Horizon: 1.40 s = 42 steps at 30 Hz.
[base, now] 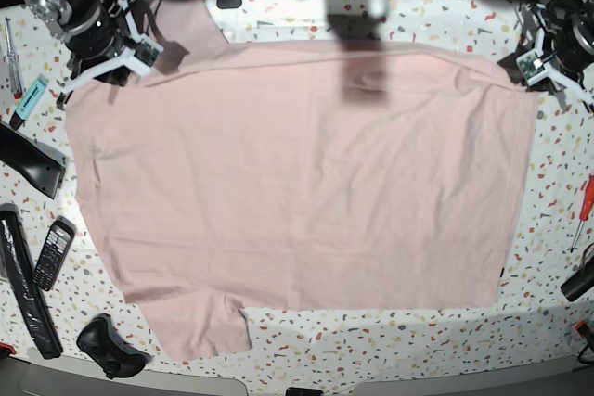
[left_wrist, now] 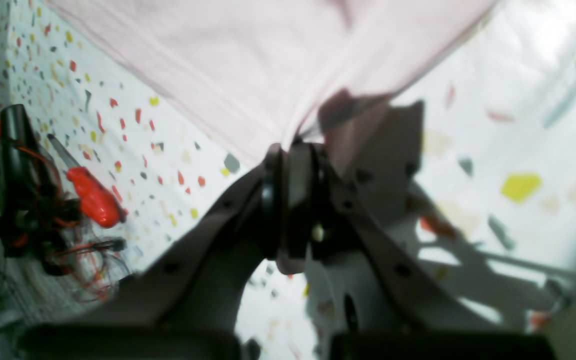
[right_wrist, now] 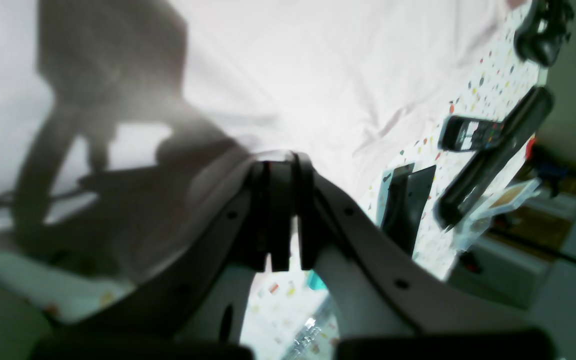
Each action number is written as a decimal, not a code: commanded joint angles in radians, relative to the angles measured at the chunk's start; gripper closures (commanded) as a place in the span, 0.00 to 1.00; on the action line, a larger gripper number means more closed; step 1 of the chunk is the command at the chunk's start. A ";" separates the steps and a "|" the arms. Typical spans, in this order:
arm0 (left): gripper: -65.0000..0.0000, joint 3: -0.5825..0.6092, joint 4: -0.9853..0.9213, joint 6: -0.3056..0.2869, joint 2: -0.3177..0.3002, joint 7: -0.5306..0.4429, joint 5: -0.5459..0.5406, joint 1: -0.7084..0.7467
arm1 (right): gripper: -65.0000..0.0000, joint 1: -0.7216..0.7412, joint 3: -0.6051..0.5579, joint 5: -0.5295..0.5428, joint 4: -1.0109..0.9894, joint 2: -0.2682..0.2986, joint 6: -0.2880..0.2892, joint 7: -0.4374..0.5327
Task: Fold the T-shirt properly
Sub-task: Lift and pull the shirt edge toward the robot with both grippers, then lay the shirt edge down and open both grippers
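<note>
The T-shirt (base: 297, 183) is plain pale pink. The table (base: 557, 229) is white, speckled with red, yellow, orange and grey-green flecks. A screwdriver (left_wrist: 93, 195) has a bright red handle. The phone (base: 53, 253), the controller (base: 109, 345) and the fingers (right_wrist: 280, 220) are black.

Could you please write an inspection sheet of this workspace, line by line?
Surface: white speckled table, mostly covered.
Job's things: pink T-shirt partly lifted, its far edge held up by both grippers, plain side up, one sleeve at the near edge.
Clutter: red screwdriver; black phone; black controller; teal marker.
Grippers: left gripper shut on the T-shirt's edge; right gripper shut, cloth at its tips.
Cables: red and black wires beside the table edge.
Surroundings: too blurred to tell.
</note>
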 commanded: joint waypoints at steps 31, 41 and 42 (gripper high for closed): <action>1.00 -0.011 -0.265 0.026 0.057 -0.161 -0.129 -0.288 | 1.00 0.264 0.008 0.040 -0.225 -0.064 -0.026 0.020; 1.00 -0.007 -0.309 0.026 0.061 -0.162 -0.141 -0.356 | 1.00 0.264 0.008 0.040 -0.225 -0.065 -0.041 0.013; 1.00 -0.004 -0.321 0.027 0.061 -0.163 -0.156 -0.362 | 1.00 0.264 0.008 0.040 -0.225 -0.065 -0.065 0.010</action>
